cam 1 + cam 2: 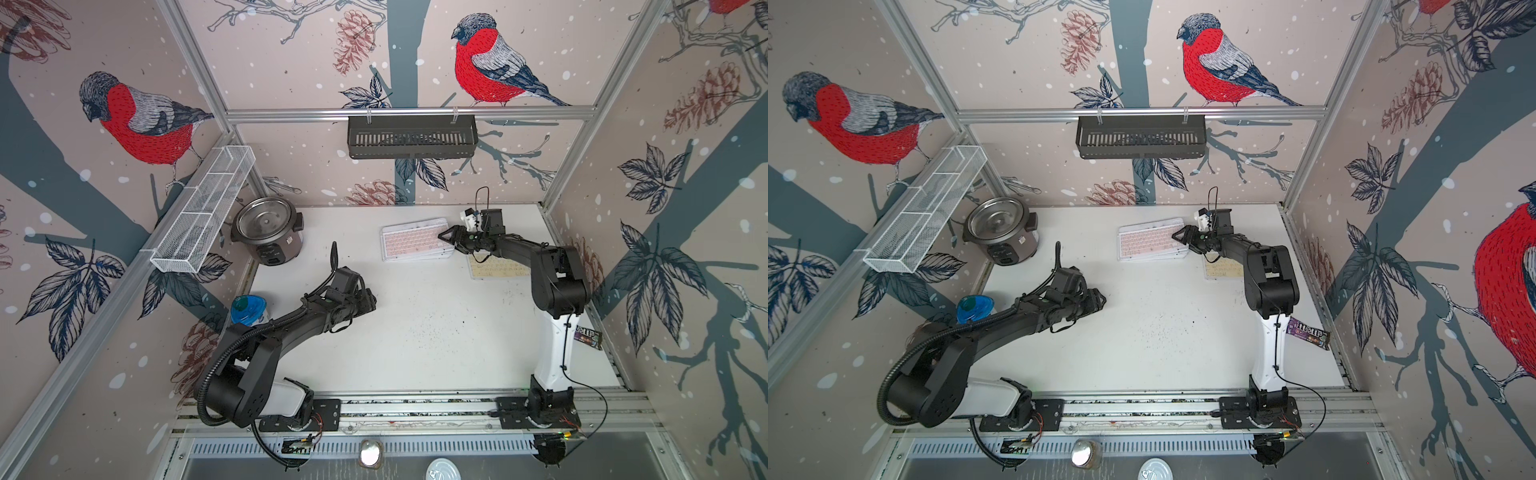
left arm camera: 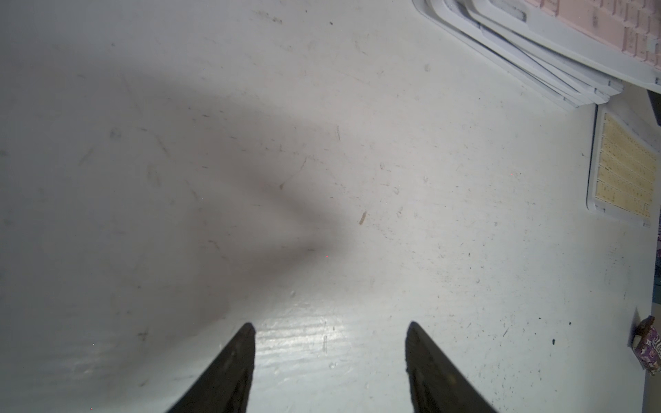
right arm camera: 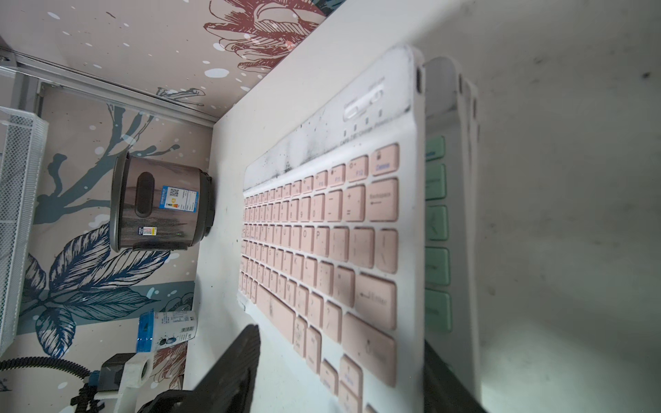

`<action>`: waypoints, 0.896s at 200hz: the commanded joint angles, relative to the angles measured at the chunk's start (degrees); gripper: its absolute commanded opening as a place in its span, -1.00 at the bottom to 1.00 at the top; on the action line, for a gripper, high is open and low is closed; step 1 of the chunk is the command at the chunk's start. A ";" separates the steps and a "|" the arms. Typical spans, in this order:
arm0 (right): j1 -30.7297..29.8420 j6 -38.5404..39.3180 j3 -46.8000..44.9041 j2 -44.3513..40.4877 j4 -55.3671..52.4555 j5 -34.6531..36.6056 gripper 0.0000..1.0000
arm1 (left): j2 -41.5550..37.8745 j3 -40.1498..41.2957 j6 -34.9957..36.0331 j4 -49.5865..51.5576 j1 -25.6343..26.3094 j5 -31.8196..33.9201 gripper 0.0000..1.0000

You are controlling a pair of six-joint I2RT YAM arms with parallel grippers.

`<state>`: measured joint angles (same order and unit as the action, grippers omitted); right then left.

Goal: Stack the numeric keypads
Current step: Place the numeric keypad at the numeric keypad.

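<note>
Nearest, left gripper [image 2: 329,327] open over bare counter [image 2: 357,178]; right gripper [image 1: 444,237] spread, empty, at pink-topped stack [image 1: 409,243]; yellow numeric keypad [image 1: 494,270] near-right: thin, likely stiff, light, slick; pinch an edge.

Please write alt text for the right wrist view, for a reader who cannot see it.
A pink-keyed keypad tops a fanned stack on the white table, a mint-keyed keypad showing under its edge. The right gripper is open at the top keypad's near end; a rice cooker stands farther off.
</note>
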<state>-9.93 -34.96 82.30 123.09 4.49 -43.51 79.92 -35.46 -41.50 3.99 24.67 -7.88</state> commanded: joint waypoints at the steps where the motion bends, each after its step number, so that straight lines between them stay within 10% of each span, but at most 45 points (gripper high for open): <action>1: 0.09 1.47 0.58 -0.12 -0.18 1.55 0.27 | -0.12 0.13 0.74 -1.53 -0.04 -0.35 0.33; 179: 1.58 2.26 0.51 -1.96 -1.96 4.90 0.30 | -0.30 0.75 0.90 -1.79 -0.32 -0.54 0.32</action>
<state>-8.64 -34.06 83.05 122.72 2.22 -39.40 79.90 -34.85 -41.47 3.18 24.51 -8.73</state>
